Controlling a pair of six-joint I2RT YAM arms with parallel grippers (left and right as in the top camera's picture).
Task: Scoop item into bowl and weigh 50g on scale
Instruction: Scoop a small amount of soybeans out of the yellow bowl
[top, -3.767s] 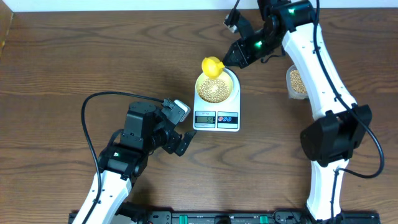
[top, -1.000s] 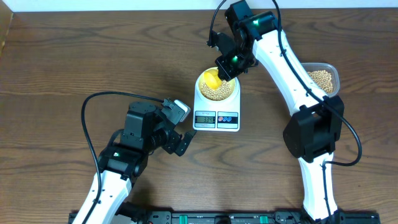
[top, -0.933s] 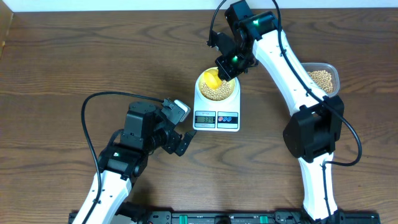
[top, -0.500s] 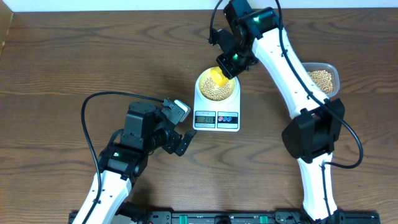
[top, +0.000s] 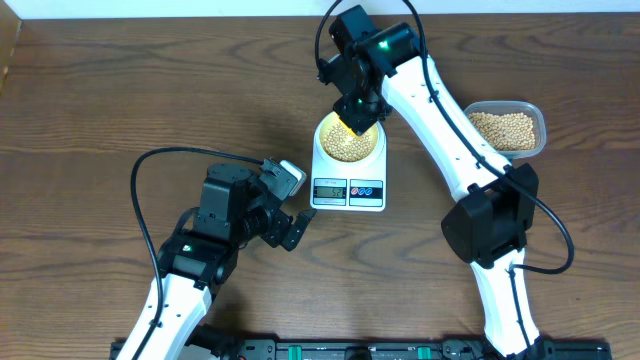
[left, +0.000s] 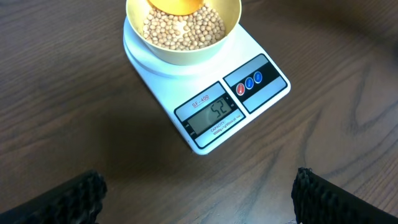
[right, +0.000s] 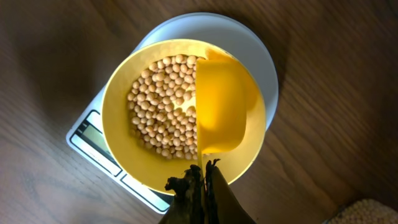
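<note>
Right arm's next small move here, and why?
Probably dip the yellow spoon, held shut in the right gripper, into the beans and lift a few out toward the tub. The scale display reads 52, slightly over target, and the spoon sits over the bowl.

The beans (left: 183, 31) are tan, the bowl (left: 186, 57) is pale yellow, and the spoon (right: 221, 106) is a stronger, bright yellow. The scale (left: 163, 93) is white, with red and blue buttons (left: 249, 82). The table (top: 100, 90) is dark brown with a wood grain pattern.
</note>
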